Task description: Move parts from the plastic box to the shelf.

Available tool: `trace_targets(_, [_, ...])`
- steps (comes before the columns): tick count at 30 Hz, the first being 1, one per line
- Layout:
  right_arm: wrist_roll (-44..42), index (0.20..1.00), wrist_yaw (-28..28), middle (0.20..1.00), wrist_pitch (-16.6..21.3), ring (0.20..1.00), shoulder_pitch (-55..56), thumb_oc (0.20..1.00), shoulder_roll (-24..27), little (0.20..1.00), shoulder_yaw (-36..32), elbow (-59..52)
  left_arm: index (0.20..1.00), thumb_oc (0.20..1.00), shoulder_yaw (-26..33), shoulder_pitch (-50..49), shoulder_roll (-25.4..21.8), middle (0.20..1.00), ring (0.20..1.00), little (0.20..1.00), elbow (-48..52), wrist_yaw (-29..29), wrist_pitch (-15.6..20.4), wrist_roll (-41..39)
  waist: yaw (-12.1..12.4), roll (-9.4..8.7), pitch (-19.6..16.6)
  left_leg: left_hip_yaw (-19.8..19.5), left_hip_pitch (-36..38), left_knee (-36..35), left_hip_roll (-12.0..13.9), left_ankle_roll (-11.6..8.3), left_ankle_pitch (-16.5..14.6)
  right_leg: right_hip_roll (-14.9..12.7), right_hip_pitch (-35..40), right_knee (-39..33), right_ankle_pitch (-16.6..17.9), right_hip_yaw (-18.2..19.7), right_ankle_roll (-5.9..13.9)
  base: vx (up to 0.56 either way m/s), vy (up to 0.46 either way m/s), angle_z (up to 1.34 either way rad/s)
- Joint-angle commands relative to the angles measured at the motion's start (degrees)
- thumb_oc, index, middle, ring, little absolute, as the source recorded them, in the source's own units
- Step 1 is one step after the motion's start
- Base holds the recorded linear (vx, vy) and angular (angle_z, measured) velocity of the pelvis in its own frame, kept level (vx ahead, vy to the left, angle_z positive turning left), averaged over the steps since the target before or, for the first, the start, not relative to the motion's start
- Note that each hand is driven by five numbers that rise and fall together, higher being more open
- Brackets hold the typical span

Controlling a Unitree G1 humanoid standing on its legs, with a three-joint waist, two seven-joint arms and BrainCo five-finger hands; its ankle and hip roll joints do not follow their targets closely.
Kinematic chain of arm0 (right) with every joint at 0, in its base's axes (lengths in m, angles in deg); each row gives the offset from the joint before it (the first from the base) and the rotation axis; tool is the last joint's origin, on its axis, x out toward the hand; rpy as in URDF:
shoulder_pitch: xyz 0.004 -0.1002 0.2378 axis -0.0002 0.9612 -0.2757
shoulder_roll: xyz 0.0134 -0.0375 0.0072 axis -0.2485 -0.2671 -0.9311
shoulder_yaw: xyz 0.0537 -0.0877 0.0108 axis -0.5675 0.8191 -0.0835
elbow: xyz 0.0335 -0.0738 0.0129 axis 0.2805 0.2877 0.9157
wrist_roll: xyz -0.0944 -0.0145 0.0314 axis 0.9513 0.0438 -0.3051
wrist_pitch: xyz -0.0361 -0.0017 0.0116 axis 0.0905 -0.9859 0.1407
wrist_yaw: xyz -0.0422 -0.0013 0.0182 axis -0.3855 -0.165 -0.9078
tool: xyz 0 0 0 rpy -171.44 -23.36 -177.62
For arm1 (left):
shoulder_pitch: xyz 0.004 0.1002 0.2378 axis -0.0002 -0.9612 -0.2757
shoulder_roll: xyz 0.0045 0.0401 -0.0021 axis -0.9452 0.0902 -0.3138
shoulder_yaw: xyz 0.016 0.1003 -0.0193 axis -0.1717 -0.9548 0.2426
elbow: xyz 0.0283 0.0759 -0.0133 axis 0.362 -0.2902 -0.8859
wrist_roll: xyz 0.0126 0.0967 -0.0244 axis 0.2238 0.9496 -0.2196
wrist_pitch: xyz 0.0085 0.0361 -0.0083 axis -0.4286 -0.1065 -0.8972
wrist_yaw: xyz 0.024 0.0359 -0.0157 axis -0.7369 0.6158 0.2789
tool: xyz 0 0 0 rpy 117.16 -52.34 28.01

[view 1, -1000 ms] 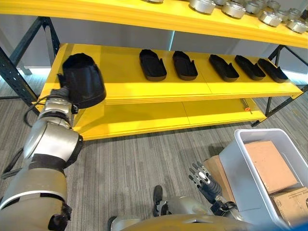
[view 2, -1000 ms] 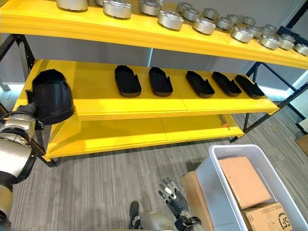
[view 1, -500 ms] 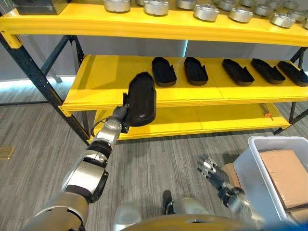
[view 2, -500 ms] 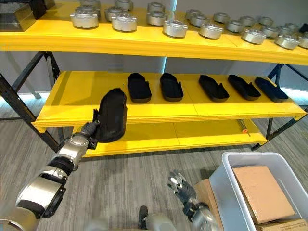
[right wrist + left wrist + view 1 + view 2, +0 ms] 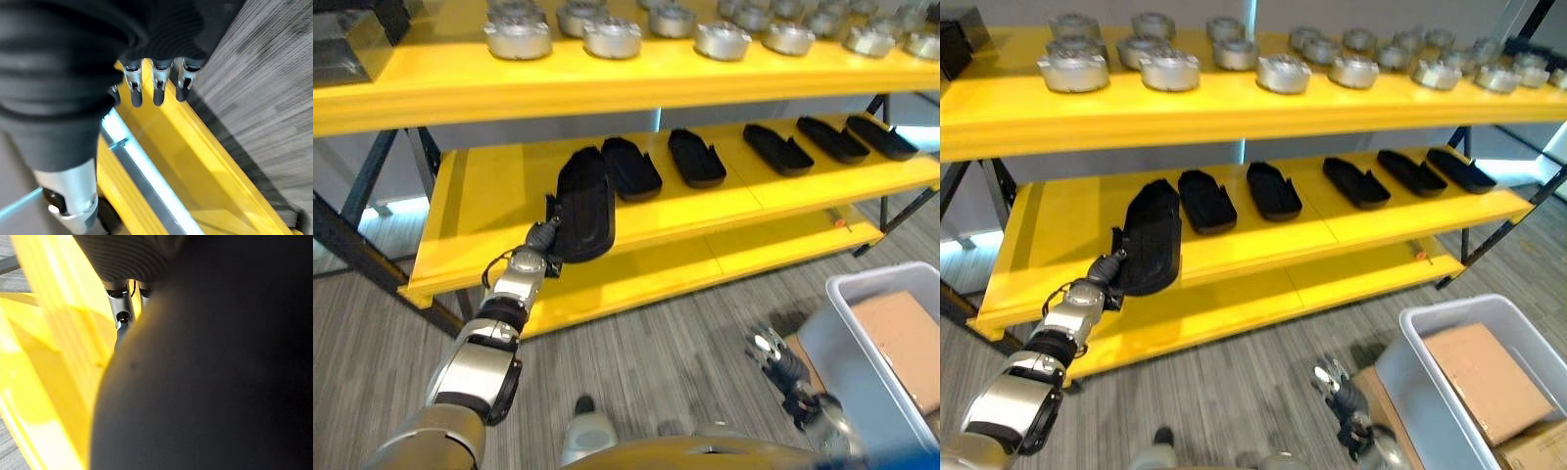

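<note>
Left robot hand placing a black part on the middle shelf.

Left eye view: the left robot hand (image 5: 544,238) is holding a black part (image 5: 583,204) at its near end, the part lying over the front of the middle shelf (image 5: 489,196), just beside the placed black parts (image 5: 629,167); the plastic box (image 5: 862,362) is standing on the floor, well apart. Right eye view: the right robot hand (image 5: 1339,384) is hanging near the box, fingers relaxed. Left wrist view: fingers (image 5: 122,313) are curling against the dark part. Right wrist view: fingers (image 5: 159,83) are hanging straight, holding nothing. Judgement: the part should be aligned parallel with its neighbours, slid fully onto the board, and released only once it is lying flat, since its near end is overhanging the edge.
</note>
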Motion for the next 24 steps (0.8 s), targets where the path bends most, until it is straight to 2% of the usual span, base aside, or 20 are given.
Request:
trace_targets(1, [0.08, 1.0, 1.37, 1.0, 3.06, 1.0, -2.06, 1.0, -2.24, 1.0, -0.21, -4.45, 0.2, 0.2, 2.95, 2.66, -3.88, 0.2, 0.2, 0.2, 8.43, -1.88, 2.76, 0.83, 1.31, -0.4, -0.69, -2.88, -5.25, 2.02, 2.75, -2.15, -0.25, -5.5, 6.55, -12.81, 19.99, 1.29, 0.19, 0.09, 0.134, 0.14])
trace_targets(4, [0.35, 1.0, 0.73, 1.0, 3.6, 1.0, -2.38, 1.0, -2.95, 1.0, 0.6, -5.38, 0.2, 0.2, 3.19, 2.76, -5.05, 0.2, 0.2, 0.2, 10.92, -2.78, 2.63, 0.67, 1.63, -1.36, 0.06, -3.31, -3.47, 2.66, 1.03, -1.91, -0.38, -5.51, 5.79, -11.18, 20.17, 1.34, 0.17, 0.2, 0.265, 0.13])
trace_targets(6, [0.35, 1.0, 0.52, 1.0, 3.79, 1.0, -2.77, 1.0, -3.33, 1.0, 0.58, -5.08, 0.2, 0.2, 3.15, 2.59, -5.79, 0.2, 0.2, 0.2, 11.87, -3.17, 2.45, 1.4, 1.5, -1.0, 0.33, -3.94, -2.14, 1.84, 0.4, -1.45, -0.66, -4.62, 4.86, -8.71, 20.15, 1.42, 0.08, 0.16, 0.303, 0.1])
trace_targets(8, [0.66, 1.0, 0.43, 1.0, 3.78, 1.0, -4.15, 1.0, -3.16, 1.0, 0.9, -4.83, 0.2, 0.2, 4.84, 0.75, -4.5, 0.2, 0.2, 0.2, 13.71, -3.0, 2.28, 1.54, 1.31, 0.69, 1.44, -3.57, 1.29, -1.35, 0.15, -0.84, -0.62, -1.52, 1.54, -1.69, 18.98, -0.7, 0.13, 0.11, 0.356, -0.01])
trace_targets(9, [0.56, 1.0, 0.58, 1.0, 3.59, 1.0, -4.3, 1.0, -2.92, 1.0, 1.09, -4.77, 0.2, 0.2, 5.27, 0.05, -4.08, 0.2, 0.2, 0.2, 13.85, -2.96, 2.2, 1.52, 1.17, 1.15, 1.81, -3.34, 2.92, -2.78, 0.02, -0.88, -0.56, -0.76, 0.7, -0.79, 18.62, -0.96, -0.05, 0.07, 0.232, -0.18])
trace_targets(11, [-0.1, 1.0, 0.93, 1.0, 3.11, 1.0, -4.66, 1.0, -1.7, 1.0, 2.01, -5.08, 0.2, 0.2, 6.42, -2.16, -2.95, 0.2, 0.2, 0.2, 15.67, -3.13, 2.26, 0.9, 0.71, 1.13, 2.08, -3.69, 5.54, -5.18, -1.69, -0.01, -0.82, 3.85, -2.0, -2.74, 18.42, -2.49, 0.66, 0.07, 0.171, -0.3])
trace_targets(12, [-0.14, 1.0, 0.94, 1.0, 3.1, 1.0, -4.59, 1.0, -1.58, 1.0, 2.1, -5.1, 0.2, 0.2, 6.54, -2.35, -2.9, 0.2, 0.2, 0.2, 15.8, -3.15, 2.2, 0.91, 0.63, 1.27, 1.96, -3.68, 5.67, -5.49, -1.61, -0.02, -0.71, 3.92, -2.0, -2.79, 18.45, -2.49, 0.65, -0.01, 0.131, -0.19])
trace_targets(13, [-0.38, 1.0, 1.12, 1.0, 2.96, 1.0, -4.93, 1.0, -0.17, 1.0, 2.13, -5.29, 0.2, 0.2, 7.0, -3.74, -2.49, 0.2, 0.2, 0.2, 17.9, -3.44, 2.12, 0.22, -0.05, 1.43, 2.43, -4.49, 6.23, -6.07, -3.02, 0.96, -1.11, 8.51, -6.0, -3.97, 18.81, -3.7, 1.44, -0.05, 0.144, -0.32])
trace_targets(14, [-0.14, 1.0, 1.06, 1.0, 2.75, 1.0, -6.51, 1.0, 0.28, 1.0, 3.13, -5.47, 0.2, 0.2, 8.66, -4.9, -2.46, 0.2, 0.2, 0.2, 19.71, -3.84, 1.99, 0.04, -0.22, 0.92, 3.37, -4.5, 6.91, -6.31, -4.25, 1.57, -1.43, 10.4, -8.01, -6.32, 19.1, -5.71, 1.5, -0.05, 0.146, -0.23])
trace_targets(16, [0.1, 1.0, 1.03, 1.0, 2.89, 1.0, -7.21, 1.0, 0.06, 1.0, 3.4, -5.09, 0.2, 0.2, 9.18, -5.39, -2.45, 0.2, 0.2, 0.2, 19.87, -4.03, 1.76, 0.52, -0.36, 0.4, 3.72, -4.26, 7.43, -6.31, -4.9, 2.04, -2.01, 11.28, -8.88, -9.79, 19.07, -4.55, 0.77, -0.01, 0.018, -0.24])
trace_targets(17, [0.18, 1.0, 1.31, 1.0, 2.93, 1.0, -6.6, 1.0, 0.0, 1.0, 3.45, -5.85, 0.2, 0.2, 9.1, -5.43, -2.51, 0.2, 0.2, 0.2, 19.74, -4.0, 1.66, 0.56, -0.21, -0.15, 3.12, -4.17, 7.22, -6.31, -5.33, 1.94, -1.7, 10.23, -7.11, -11.24, 19.29, -4.11, -0.04, 0.01, -0.026, -0.11])
trace_targets(18, [0.17, 1.0, 1.29, 1.0, 2.92, 1.0, -6.56, 1.0, -0.01, 1.0, 3.47, -5.89, 0.2, 0.2, 9.1, -5.44, -2.52, 0.2, 0.2, 0.2, 19.74, -4.0, 1.66, 0.56, -0.23, -0.16, 3.15, -4.2, 7.27, -6.31, -5.33, 1.95, -1.7, 10.23, -7.0, -11.36, 19.34, -4.14, -0.04, -0.02, -0.066, 0.06])
trace_targets(19, [0.05, 1.0, 1.21, 1.0, 3.2, 1.0, -6.42, 1.0, -0.06, 1.0, 2.55, -5.52, 0.2, 0.2, 8.83, -5.25, -1.51, 0.2, 0.2, 0.2, 20.08, -3.85, 1.67, 0.48, 0.48, -0.85, 2.05, -3.99, 6.17, -6.31, -5.69, 2.38, -2.25, 9.45, -5.32, -14.6, 19.56, -3.54, 0.21, -0.03, -0.043, 0.18])
trace_targets(21, [0.68, 1.0, 0.97, 1.0, 3.13, 1.0, -6.74, 1.0, 0.25, 1.0, 1.89, -5.46, 0.2, 0.2, 9.21, -6.05, -1.02, 0.2, 0.2, 0.2, 21.03, -3.3, 1.67, 0.75, 0.68, -0.89, 1.06, -3.17, 5.6, -6.31, -5.45, 2.22, -2.49, 8.05, -3.75, -16.92, 19.67, -5.81, 0.17, -0.03, -0.05, 0.3])
trace_targets(24, [0.4, 1.0, 1.0, 1.0, 2.94, 1.0, -6.39, 1.0, 1.07, 1.0, 1.31, -5.79, 0.2, 0.2, 8.0, -6.1, -0.46, 0.2, 0.2, 0.2, 21.21, -3.31, 1.64, 0.87, 0.53, -0.43, 0.33, -2.74, 5.4, -6.31, -4.97, 2.13, -2.3, 7.77, -2.7, -18.47, 20.0, -5.86, 0.1, -0.02, -0.055, 0.3])
